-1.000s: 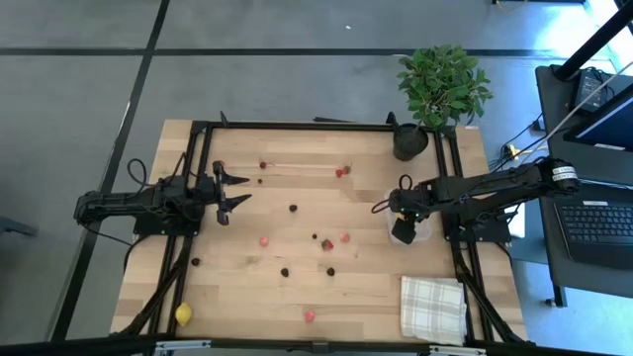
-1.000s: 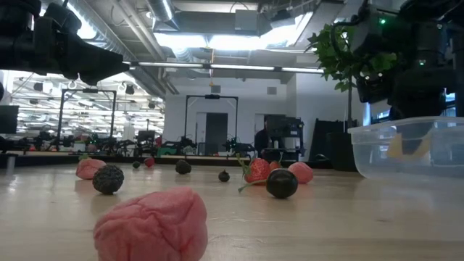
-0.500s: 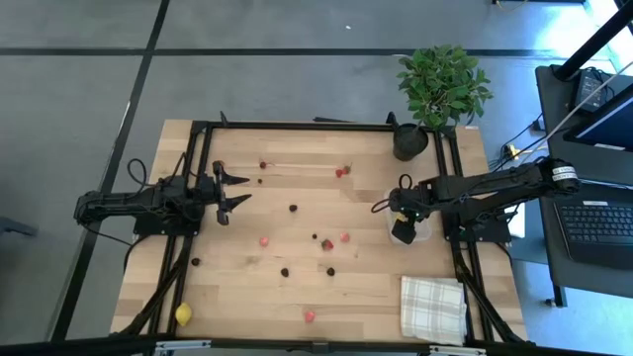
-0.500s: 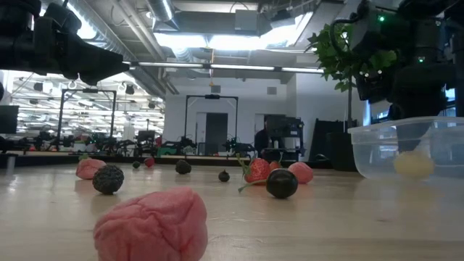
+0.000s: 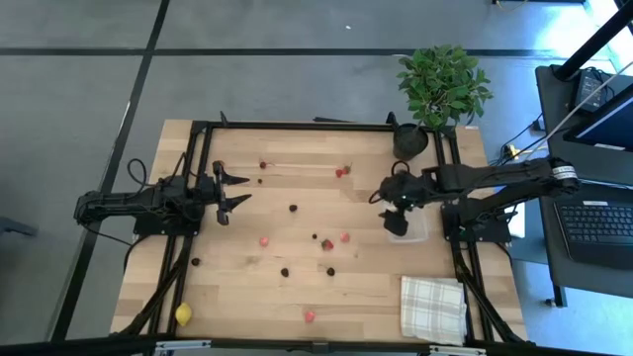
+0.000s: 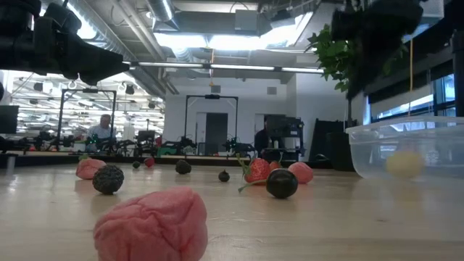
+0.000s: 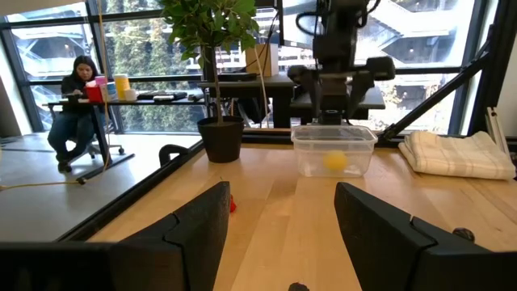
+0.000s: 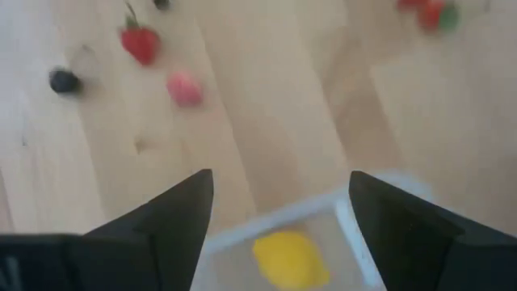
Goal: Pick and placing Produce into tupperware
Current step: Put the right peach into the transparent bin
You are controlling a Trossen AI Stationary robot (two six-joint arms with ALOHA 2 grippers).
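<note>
The clear tupperware (image 5: 415,229) stands at the table's right, with one yellow lemon-like piece (image 8: 289,259) lying on its floor (image 6: 404,163). My right gripper (image 5: 396,216) hangs open above the tub's left rim, pointing steeply down, with nothing between its fingers (image 8: 281,182). Red, pink and dark Produce pieces lie scattered over the middle of the table: a strawberry (image 5: 326,243), a pink piece (image 5: 344,237), a dark berry (image 5: 293,208). A second yellow piece (image 5: 183,314) lies at the near left. My left gripper (image 5: 237,190) waits open and level at the left (image 7: 280,194).
A black plant pot (image 5: 410,140) stands at the far right behind the tub. A white checked cloth (image 5: 432,307) lies at the near right corner. Black frame rails (image 5: 188,247) run along both sides of the table. A person (image 7: 77,105) sits far off in the room.
My right gripper has let go of the yellow piece, which has dropped onto the tub's floor. The gripper has then risen out of the tub and drawn a little toward the table's left, tipping and rolling as it went.
</note>
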